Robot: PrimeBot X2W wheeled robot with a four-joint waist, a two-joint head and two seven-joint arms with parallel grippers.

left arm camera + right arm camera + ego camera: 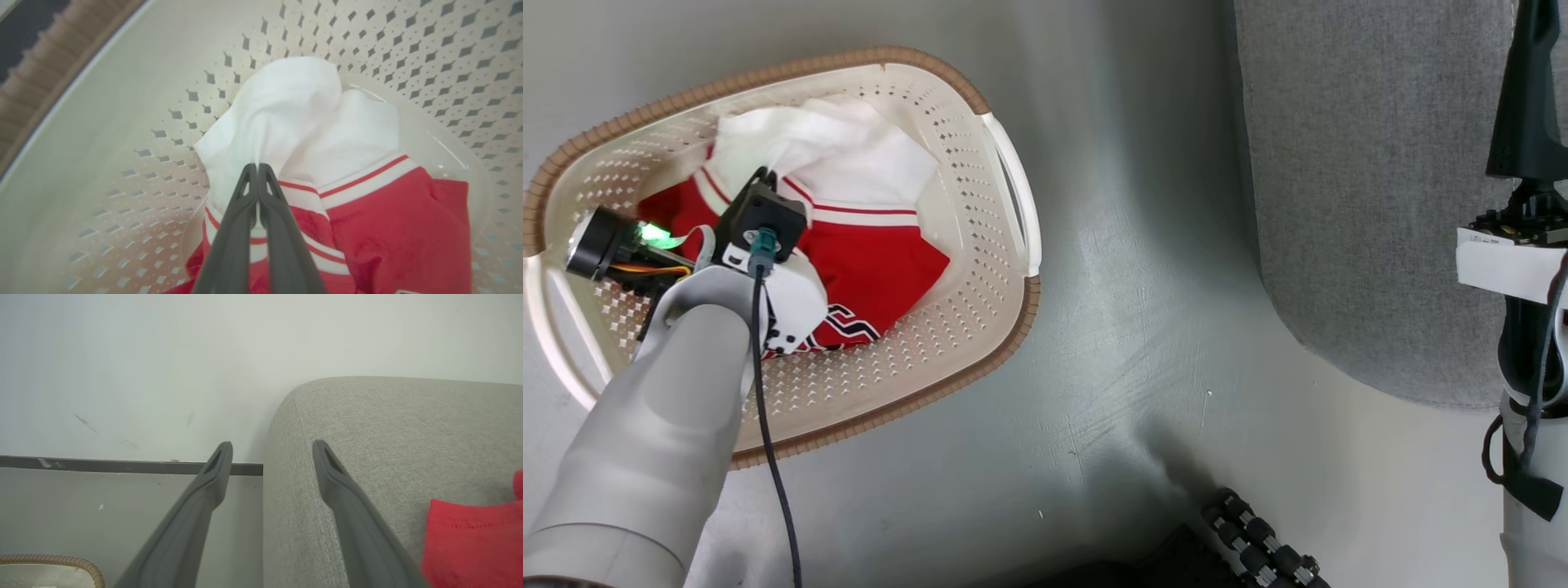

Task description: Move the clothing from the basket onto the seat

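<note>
Left pincer [257, 165] clamped on clothing [294, 114] in basket [122, 122]; right pincer [271, 447] apart near seat [408, 424]

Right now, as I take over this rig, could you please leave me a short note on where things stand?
Left gripper: shut on the white part of the red-and-white garment, which lies in the basket.
Right gripper: open and empty, by the edge of the seat.
Done: one red piece lies on the seat.
Left: lift the gripped garment out and carry it to the seat. I cannot tell whether more lies under it.
</note>
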